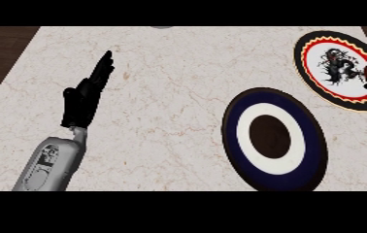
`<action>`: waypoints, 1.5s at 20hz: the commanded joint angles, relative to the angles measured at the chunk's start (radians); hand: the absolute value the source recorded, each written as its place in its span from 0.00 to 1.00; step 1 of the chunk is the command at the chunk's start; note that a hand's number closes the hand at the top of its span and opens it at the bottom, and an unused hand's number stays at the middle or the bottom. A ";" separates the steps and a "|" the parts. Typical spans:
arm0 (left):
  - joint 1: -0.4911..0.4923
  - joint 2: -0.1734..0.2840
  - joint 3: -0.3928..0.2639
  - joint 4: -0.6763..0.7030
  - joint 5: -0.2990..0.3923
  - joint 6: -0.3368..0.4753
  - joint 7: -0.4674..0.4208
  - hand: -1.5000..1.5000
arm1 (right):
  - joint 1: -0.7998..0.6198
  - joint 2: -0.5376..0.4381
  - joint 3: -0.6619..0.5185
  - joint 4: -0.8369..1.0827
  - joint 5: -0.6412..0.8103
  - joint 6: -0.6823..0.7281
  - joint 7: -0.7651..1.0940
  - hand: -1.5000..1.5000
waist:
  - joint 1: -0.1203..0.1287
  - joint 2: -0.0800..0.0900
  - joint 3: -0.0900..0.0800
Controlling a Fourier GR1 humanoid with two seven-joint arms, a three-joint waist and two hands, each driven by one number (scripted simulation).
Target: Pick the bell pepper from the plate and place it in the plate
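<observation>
Left hand (pixel 86 98): it stands at the left of the head view on its grey forearm (pixel 50 164), fingers straight, held together and pointing up and slightly right. It holds nothing and touches neither plate — a resting hand, open over bare marble counter (pixel 165 106).

Centre right: a dark blue plate (pixel 275 139) with a white ring and a dark brown centre lies on the counter, well apart from the left hand. Nothing rests on it.

Far right: a second plate (pixel 333 67), black-rimmed with a red and yellow border and a white centre bearing a black figure, runs out past the picture's right edge. A small dark shape (pixel 364 76) sits at that edge, on or over this plate; whether it is part of the right hand, the bell pepper or the plate's own decoration cannot be told.

Bell pepper: not visible as such anywhere in the view. No long axis can be given for it.

Right hand: not in view, so the state of its fingers goes unreported.

Governing relation — both plates lie to the right of the left hand, with open counter between. In my judgement the right arm is the nearer one for any work at either plate, and the left hand has no part in the coming move. Which plate is source and which is target cannot be settled here; the bare blue plate reads as the likelier destination.
</observation>
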State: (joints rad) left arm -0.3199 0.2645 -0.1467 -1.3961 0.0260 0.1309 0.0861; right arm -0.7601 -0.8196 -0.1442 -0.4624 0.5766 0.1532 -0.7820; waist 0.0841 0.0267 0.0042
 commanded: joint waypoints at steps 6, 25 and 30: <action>0.003 0.000 0.002 0.010 -0.004 -0.018 0.009 0.50 | -0.125 0.131 0.067 0.235 0.116 -0.054 0.105 0.00 | 0.000 0.002 0.000; -0.021 -0.007 0.041 0.016 -0.012 -0.002 0.011 0.50 | -0.211 0.008 -0.282 0.407 -0.222 0.223 0.099 0.00 | -0.023 0.001 0.002; -0.014 -0.017 0.034 0.020 -0.015 -0.005 -0.005 0.50 | -0.149 -0.117 -0.341 0.424 -0.278 0.275 0.106 0.00 | -0.026 0.014 0.005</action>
State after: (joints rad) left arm -0.3300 0.2580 -0.1165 -1.3866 0.0134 0.1184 0.0928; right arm -0.9282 -0.8557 -0.4358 -0.0540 0.3467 0.3729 -0.6959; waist 0.0643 0.0340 0.0079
